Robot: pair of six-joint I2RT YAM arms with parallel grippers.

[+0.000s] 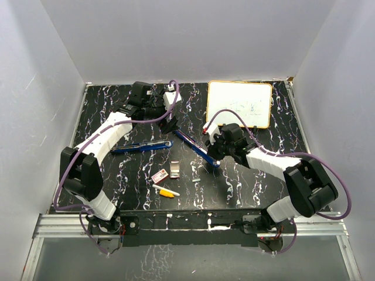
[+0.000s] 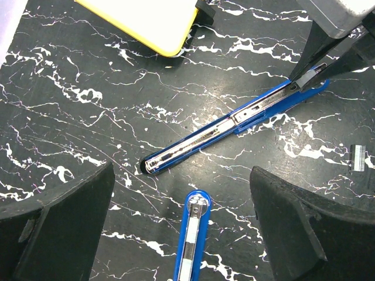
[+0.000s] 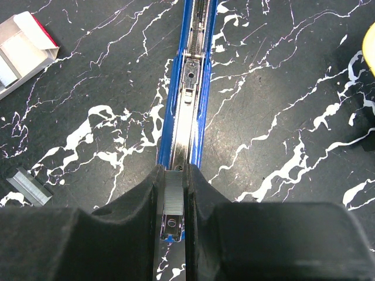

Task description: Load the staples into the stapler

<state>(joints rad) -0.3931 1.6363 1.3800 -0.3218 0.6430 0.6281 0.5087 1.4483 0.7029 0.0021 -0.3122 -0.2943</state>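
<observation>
The blue stapler lies open on the black marbled table. Its magazine rail [image 1: 196, 149] shows in the right wrist view [image 3: 190, 88] and the left wrist view [image 2: 228, 120]. A second blue stapler ends between my left fingers [image 2: 196, 234]. My right gripper [image 3: 173, 175] is shut on a short silvery staple strip [image 3: 173, 196], held right over the near end of the rail; it also shows in the top view [image 1: 212, 153]. My left gripper [image 2: 181, 181] is open and empty above the stapler's far end.
The red-and-white staple box [image 1: 159, 175] lies open near the front, with loose strips [image 1: 174, 170] beside it; both show in the right wrist view, box [image 3: 23, 50], strip [image 3: 26, 186]. A yellow-and-white marker [image 1: 167, 191] lies near them. A yellow-framed whiteboard [image 1: 239, 103] sits at the back right.
</observation>
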